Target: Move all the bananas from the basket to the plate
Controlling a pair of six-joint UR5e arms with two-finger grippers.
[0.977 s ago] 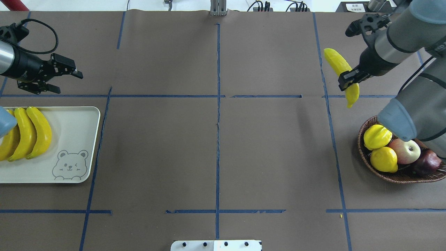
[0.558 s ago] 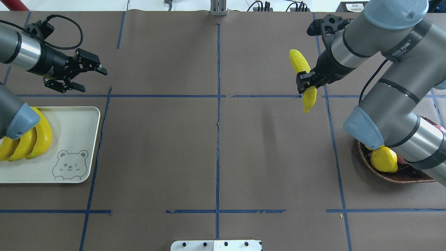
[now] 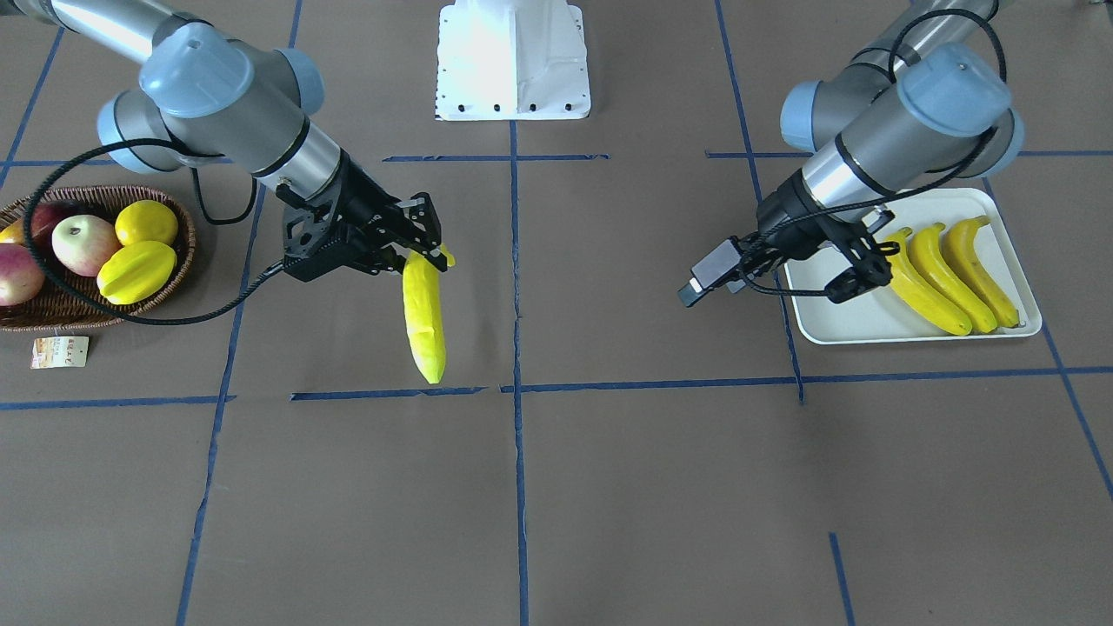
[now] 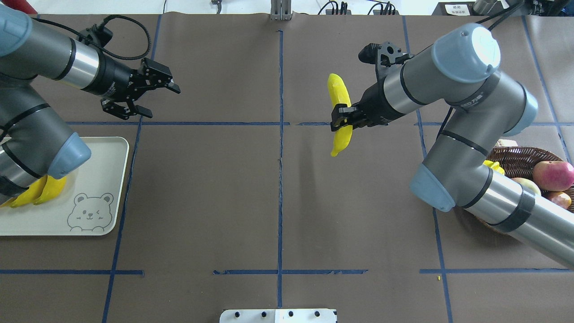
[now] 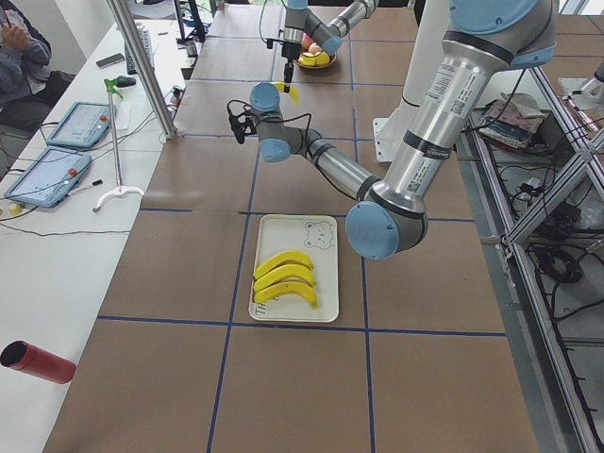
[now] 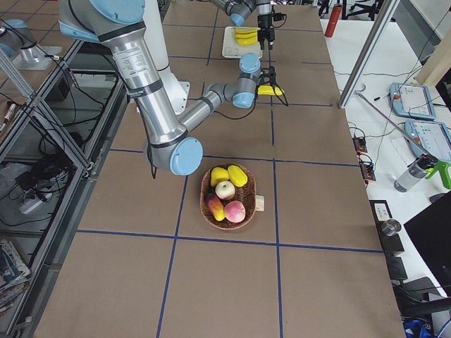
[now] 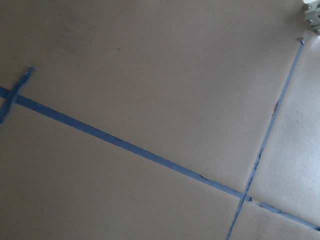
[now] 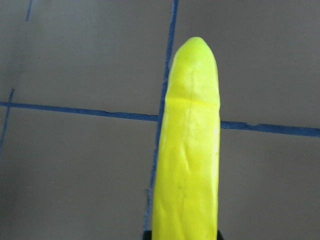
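Note:
My right gripper (image 4: 343,119) is shut on a pale lemon-yellow banana (image 4: 338,96) and holds it above the table, just right of the centre line. The banana also shows in the front view (image 3: 423,313) and fills the right wrist view (image 8: 190,150). My left gripper (image 4: 163,102) is open and empty above the table's far left part, beyond the plate (image 4: 96,175). Three bananas (image 3: 935,269) lie side by side on the plate (image 3: 869,323); overhead my left arm hides most of them. The wicker basket (image 4: 515,157) sits at the right, partly under my right arm.
The basket (image 3: 87,309) holds apples (image 3: 83,243), a starfruit (image 3: 135,271) and a round yellow fruit (image 3: 146,222); its paper tag (image 3: 59,351) lies beside it. The robot base (image 3: 513,61) is at the near edge. Blue tape lines cross the brown table.
My right arm carried the pale banana leftward from above the basket side to near the centre line. My left arm swung right toward the centre, gripper still open.

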